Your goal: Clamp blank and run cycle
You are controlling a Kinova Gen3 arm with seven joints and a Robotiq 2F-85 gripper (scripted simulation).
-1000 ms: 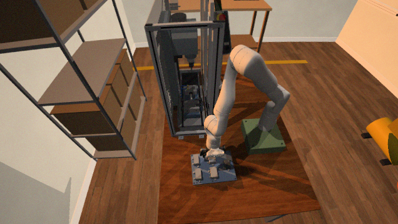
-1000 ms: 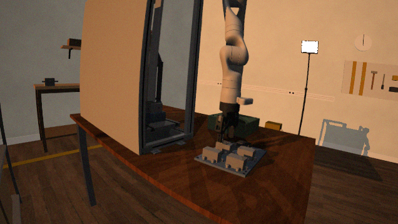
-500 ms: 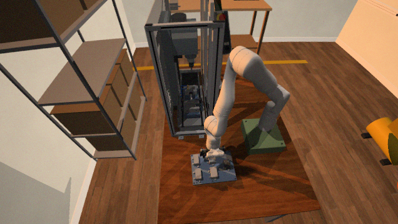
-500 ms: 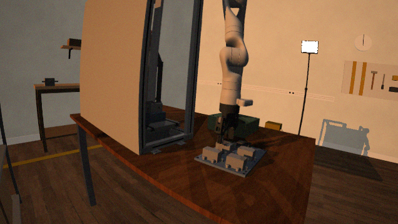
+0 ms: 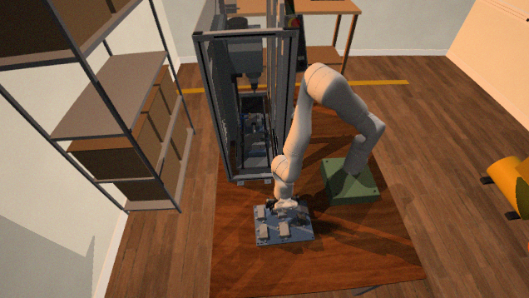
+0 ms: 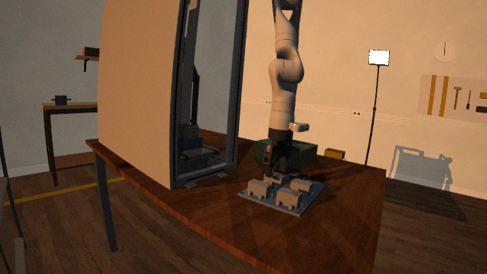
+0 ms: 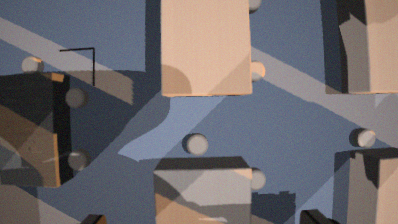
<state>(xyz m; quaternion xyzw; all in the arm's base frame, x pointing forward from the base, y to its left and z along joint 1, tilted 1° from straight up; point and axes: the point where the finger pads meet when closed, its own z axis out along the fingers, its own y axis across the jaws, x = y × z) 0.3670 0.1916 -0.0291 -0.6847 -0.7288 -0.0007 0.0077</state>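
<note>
Right now, the jaws [image 5: 283,204] [image 6: 276,168] [image 7: 205,220] are released and point down over the plate [image 5: 272,240] [image 6: 268,203] [image 7: 295,120], at its machine side. In the wrist view the near middle blank [image 5: 282,215] [image 6: 275,179] [image 7: 202,195] lies between the spread fingertips, ungripped. The far middle blank [image 5: 284,230] [image 6: 302,185] [image 7: 206,47] sits in line with it, apart. Two more stand along the shelf side: the near side blank [image 5: 260,212] [image 6: 258,188] [image 7: 388,192] and the far side blank [image 5: 264,231] [image 6: 289,197] [image 7: 382,45]. The dark master [image 5: 301,218] [image 7: 27,130] is at the opposite side, near the arm's base [image 5: 337,193] [image 6: 261,151]. All four blanks are on the plate; which matches the master's width I cannot tell. The plate lies on the table [image 5: 333,266] [image 6: 337,229], outside the guard [image 5: 247,178] [image 6: 233,115].
</note>
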